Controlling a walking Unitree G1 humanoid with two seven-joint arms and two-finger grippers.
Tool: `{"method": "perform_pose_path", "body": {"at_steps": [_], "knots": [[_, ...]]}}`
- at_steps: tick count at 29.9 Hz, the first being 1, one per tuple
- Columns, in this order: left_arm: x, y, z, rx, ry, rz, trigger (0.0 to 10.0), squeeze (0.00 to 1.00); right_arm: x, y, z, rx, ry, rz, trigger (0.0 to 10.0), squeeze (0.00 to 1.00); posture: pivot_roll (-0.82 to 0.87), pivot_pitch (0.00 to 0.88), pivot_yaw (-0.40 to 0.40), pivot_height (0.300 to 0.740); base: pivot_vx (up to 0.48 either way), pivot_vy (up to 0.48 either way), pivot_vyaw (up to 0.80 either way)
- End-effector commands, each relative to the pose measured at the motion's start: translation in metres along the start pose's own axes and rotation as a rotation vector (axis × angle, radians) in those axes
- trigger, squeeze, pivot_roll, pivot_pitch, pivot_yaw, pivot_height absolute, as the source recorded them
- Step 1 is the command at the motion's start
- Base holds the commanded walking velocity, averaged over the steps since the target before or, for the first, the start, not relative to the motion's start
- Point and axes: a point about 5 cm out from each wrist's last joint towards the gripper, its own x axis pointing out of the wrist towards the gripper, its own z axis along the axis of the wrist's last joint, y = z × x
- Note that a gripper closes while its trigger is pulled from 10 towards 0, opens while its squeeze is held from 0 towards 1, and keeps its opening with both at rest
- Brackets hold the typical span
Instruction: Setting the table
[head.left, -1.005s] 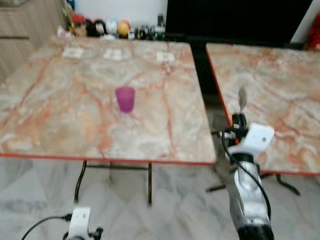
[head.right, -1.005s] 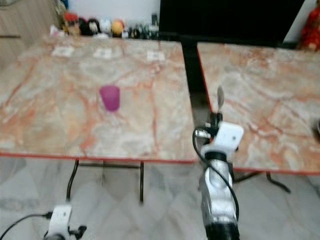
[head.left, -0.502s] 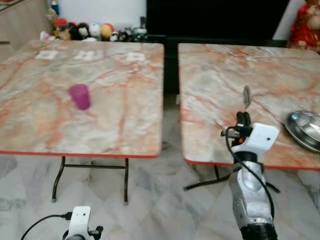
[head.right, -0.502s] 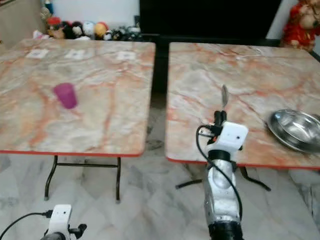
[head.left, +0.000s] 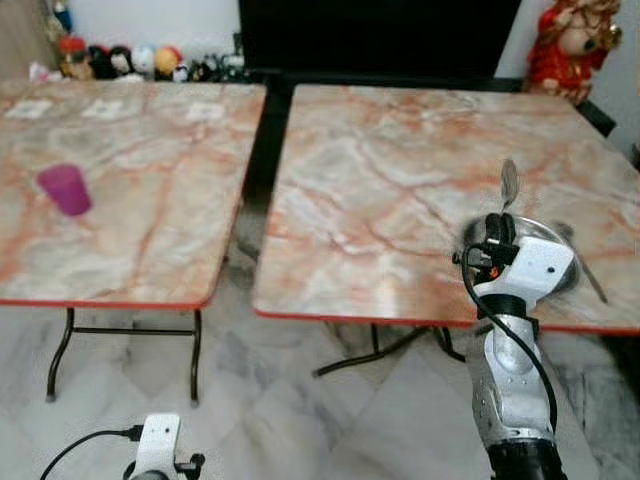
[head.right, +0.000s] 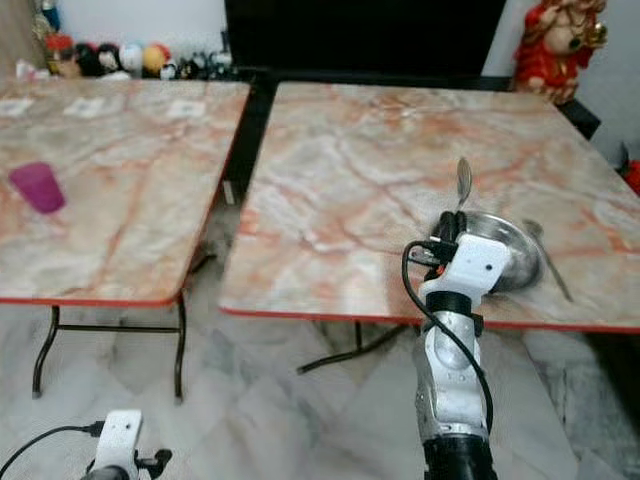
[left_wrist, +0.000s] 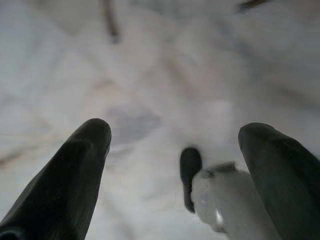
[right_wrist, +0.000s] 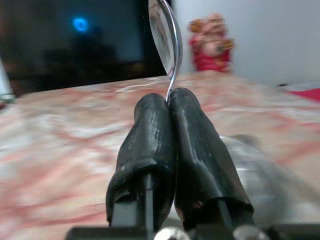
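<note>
Swinging right, the camera is now bringing the steel bowl (head.right: 497, 248) by the right table's (head.right: 350, 180) near edge under the right end effector (head.right: 452, 226), clamped tight on an upright spoon (head.right: 463, 182); lowering it gently beside the bowl looks wisest.

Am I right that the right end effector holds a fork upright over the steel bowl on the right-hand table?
Not quite: the right end effector holds a spoon, not a fork, as the right wrist view shows. It does stand upright over the steel bowl on the right-hand table.
</note>
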Motion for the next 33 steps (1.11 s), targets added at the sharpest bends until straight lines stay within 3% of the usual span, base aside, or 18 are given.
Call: {"method": "perform_pose_path", "body": {"at_steps": [1, 7, 21, 33], "knots": [[-0.001, 0.005, -0.003, 0.014, 0.017, 0.011, 10.0, 0.0, 0.002, 0.006, 0.004, 0.016, -0.016, 0.011, 10.0, 0.0, 0.06, 0.0, -0.023, 0.74, 0.0, -0.48, 0.0], [-0.001, 0.002, -0.005, 0.012, 0.025, 0.014, 10.0, 0.0, 0.001, 0.001, 0.004, 0.007, -0.012, 0.001, 10.0, 0.0, 0.05, 0.0, -0.028, 0.74, 0.0, -0.44, 0.0], [0.001, 0.001, 0.003, -0.018, 0.006, 0.025, 10.0, 0.0, 0.006, -0.014, 0.008, -0.021, -0.021, -0.039, 10.0, 0.0, 0.05, 0.018, -0.027, 0.74, 0.0, 0.0, 0.0], [0.001, 0.004, 0.005, -0.034, -0.008, 0.023, 10.0, 0.0, 0.009, -0.018, 0.011, -0.027, -0.031, -0.053, 10.0, 0.0, 0.05, 0.028, -0.03, 0.74, 0.338, 0.0, 0.0]]}}
